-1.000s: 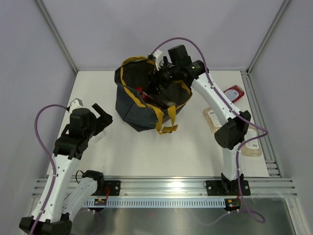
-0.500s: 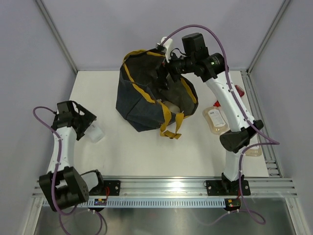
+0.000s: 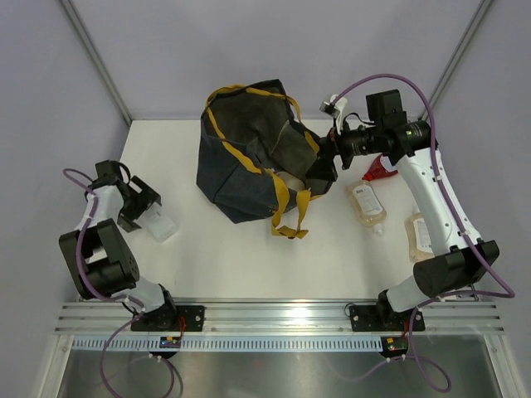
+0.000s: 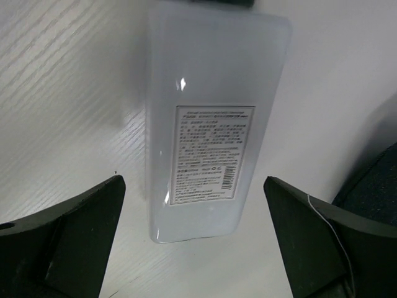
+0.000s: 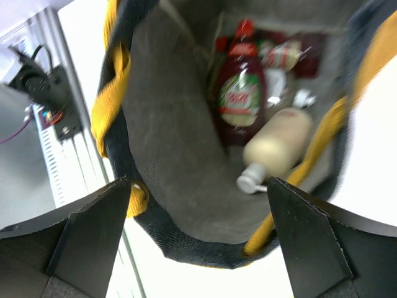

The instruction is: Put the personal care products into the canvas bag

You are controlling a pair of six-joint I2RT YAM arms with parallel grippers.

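- The flat, pale translucent labelled bottle (image 4: pixel 208 133) lies on the white desk (image 4: pixel 62 74) between the fingers of my left tool (image 4: pixel 192 183), which is spread wide and grips nothing. Straddling it so, I judge, readies a pinch across its width.
- My right tool (image 5: pixel 198 185), equally wide and empty, hangs at the mouth of the floppy navy canvas bag with mustard straps (image 5: pixel 167 124).
- Ahead of it, inside: a dark red bottle (image 5: pixel 239 93) and a beige white-capped bottle (image 5: pixel 276 146).

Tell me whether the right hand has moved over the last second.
Yes. The right hand has pulled out of the canvas bag to its right rim, moving rightward and away from the table's far edge.
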